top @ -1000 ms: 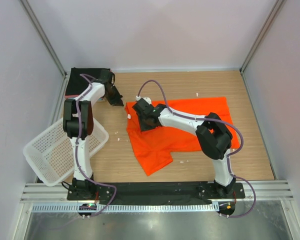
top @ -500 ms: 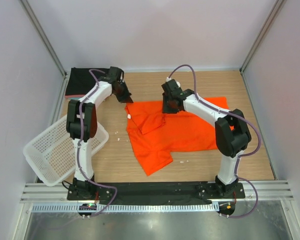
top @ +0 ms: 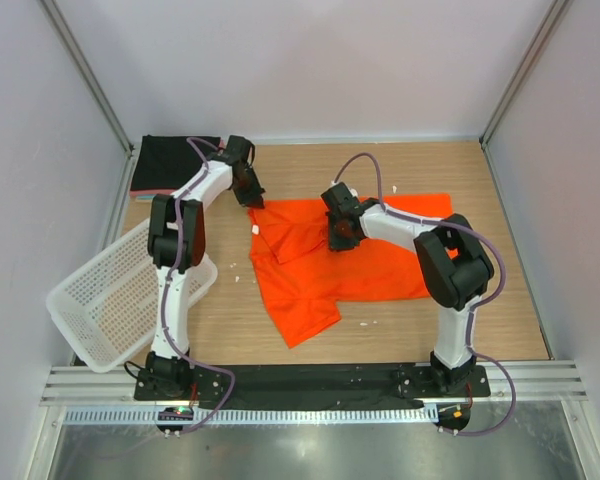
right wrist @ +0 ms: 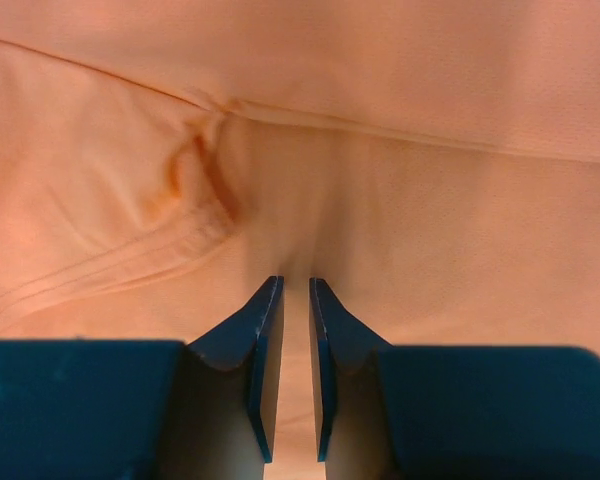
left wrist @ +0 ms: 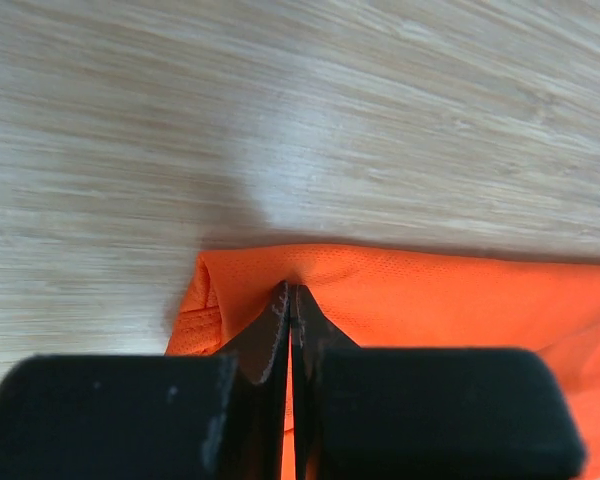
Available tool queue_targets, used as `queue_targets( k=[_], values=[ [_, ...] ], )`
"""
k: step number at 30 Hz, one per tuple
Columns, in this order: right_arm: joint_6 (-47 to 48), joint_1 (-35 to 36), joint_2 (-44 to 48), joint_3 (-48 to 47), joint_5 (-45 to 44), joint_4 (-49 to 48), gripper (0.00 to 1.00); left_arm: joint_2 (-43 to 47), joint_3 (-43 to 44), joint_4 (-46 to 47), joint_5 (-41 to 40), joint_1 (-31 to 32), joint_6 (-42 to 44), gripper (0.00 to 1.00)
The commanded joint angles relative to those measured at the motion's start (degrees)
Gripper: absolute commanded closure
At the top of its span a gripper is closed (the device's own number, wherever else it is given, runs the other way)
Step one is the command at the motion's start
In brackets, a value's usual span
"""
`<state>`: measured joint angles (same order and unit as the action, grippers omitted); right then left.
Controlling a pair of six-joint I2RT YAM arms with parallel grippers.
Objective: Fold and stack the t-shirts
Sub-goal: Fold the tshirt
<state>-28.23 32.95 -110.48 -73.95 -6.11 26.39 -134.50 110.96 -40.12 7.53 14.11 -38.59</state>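
Two pincers show from above: my left pincer [top: 254,200] sits at the far left corner of the orange-red t-shirt [top: 360,265], which lies spread on the wooden table [top: 500,300]. My right pincer [top: 338,240] is down on the shirt's upper middle. A folded black t-shirt [top: 170,165] lies in the table's far left corner, and a white basket [top: 110,300] tilts beside my left arm. At the left wrist, my fingers [left wrist: 265,340] are pressed together, pinching the shirt's edge. At the right wrist, my fingers [right wrist: 255,340] stand a slit apart, tips on the cloth.
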Motion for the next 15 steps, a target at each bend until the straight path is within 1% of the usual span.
queue_targets(
  k=[1,4,7,8,11,12,15],
  values=[
    [-0.2,0.1,1.9,0.2,-4.3,-0.3,0.78,-1.6,1.7,-2.0,-3.5,-0.3,1.2,1.0],
    [-0.8,-0.5,4.7,-0.6,-6.6,0.9,0.77,-1.6,2.0,-0.1,-1.6,-0.3,1.3,1.0],
    [-1.6,-4.5,6.7,-2.1,-7.8,2.1,0.77,-2.1,3.3,-0.4,-1.1,-0.2,1.2,0.99],
    [-1.7,-7.5,6.8,-3.1,-7.8,2.1,0.77,-2.3,3.6,-0.5,-1.1,-0.3,1.1,0.99],
    [-1.6,-12.0,4.6,-6.1,-6.6,2.5,0.78,-2.6,3.7,-0.9,-0.6,-0.3,0.4,0.99],
    [-1.6,-14.6,3.7,-6.9,-6.7,2.7,0.78,-2.7,3.5,-1.0,-0.6,-0.2,0.3,0.99],
    [-2.4,-19.1,-0.3,-9.5,-5.8,2.8,0.79,-2.9,3.4,-0.9,-1.4,-0.3,0.2,0.99]
  ],
)
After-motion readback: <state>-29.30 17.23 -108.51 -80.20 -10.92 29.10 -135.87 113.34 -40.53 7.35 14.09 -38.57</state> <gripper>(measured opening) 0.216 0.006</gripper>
